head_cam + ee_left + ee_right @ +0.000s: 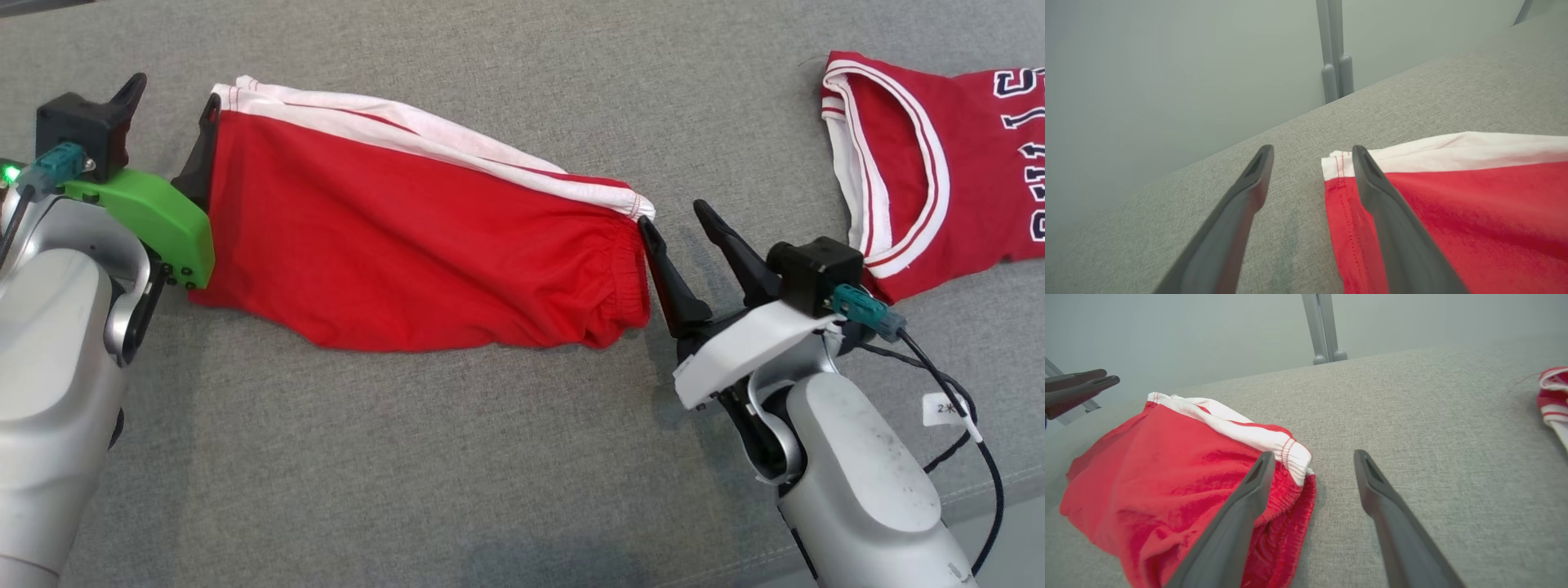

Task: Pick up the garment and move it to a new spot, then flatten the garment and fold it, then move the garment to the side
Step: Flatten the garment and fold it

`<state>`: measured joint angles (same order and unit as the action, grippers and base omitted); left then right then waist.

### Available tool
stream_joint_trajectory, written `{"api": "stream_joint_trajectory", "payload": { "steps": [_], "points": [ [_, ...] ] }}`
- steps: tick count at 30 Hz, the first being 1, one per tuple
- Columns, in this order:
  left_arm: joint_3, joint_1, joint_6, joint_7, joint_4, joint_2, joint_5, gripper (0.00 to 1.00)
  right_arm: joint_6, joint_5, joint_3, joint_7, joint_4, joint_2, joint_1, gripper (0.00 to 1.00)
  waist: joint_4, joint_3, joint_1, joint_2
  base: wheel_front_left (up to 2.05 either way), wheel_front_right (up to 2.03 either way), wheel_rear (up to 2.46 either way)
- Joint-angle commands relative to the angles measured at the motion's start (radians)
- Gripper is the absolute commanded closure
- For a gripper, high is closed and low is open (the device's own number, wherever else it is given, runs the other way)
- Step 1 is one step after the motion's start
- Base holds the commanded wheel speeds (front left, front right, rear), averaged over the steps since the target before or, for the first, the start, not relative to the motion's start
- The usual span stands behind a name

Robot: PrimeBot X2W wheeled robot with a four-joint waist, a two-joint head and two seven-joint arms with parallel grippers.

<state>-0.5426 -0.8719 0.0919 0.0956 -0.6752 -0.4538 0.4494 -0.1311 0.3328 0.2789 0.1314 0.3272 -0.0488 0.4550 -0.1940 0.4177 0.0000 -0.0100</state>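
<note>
The garment is a pair of red shorts [408,237] with a white side stripe, lying stretched out left to right on the grey fabric surface [490,457]. My left gripper [173,98] is open at the shorts' left hem. In the left wrist view the hem corner [1337,171] lies between the fingers, and the gripper [1311,151] straddles it with one finger over the red cloth [1453,212]. My right gripper [673,214] is open at the elastic waistband end. In the right wrist view, that gripper [1313,454] has its left finger over the gathered waistband [1290,457].
A red jersey [914,163] with white trim and dark lettering lies at the far right, its edge [1553,392] also in the right wrist view. A grey post [1335,49] rises behind the surface's far edge. A black cable [955,392] hangs off the right wrist.
</note>
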Motion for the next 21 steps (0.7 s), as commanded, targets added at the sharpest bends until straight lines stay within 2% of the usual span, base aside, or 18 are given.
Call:
{"api": "stream_joint_trajectory", "payload": {
  "steps": [1,7,12,21],
  "points": [
    [0.01,0.035,-0.012,0.007,0.024,-0.01,0.016,0.0,0.001,-0.019,-0.025,-0.008,-0.029,-0.004,-0.032,0.0,0.009,-0.023,0.0,0.01,0.0,0.0,0.0],
    [0.03,0.158,-0.053,0.007,0.134,-0.035,0.051,0.0,0.0,-0.067,-0.118,-0.047,-0.154,-0.003,-0.122,0.0,0.023,-0.069,0.0,0.01,0.0,0.0,0.0],
    [0.025,0.266,-0.077,-0.045,0.208,-0.038,0.092,0.0,0.0,-0.076,-0.173,-0.085,-0.253,-0.003,-0.188,0.0,0.036,-0.105,0.0,0.01,0.0,0.0,0.0],
    [0.02,0.347,-0.095,-0.14,0.215,-0.025,0.154,0.0,0.0,-0.068,-0.19,-0.131,-0.345,-0.003,-0.253,0.0,0.027,-0.131,0.0,0.01,0.0,0.0,0.0]
  ]
}}
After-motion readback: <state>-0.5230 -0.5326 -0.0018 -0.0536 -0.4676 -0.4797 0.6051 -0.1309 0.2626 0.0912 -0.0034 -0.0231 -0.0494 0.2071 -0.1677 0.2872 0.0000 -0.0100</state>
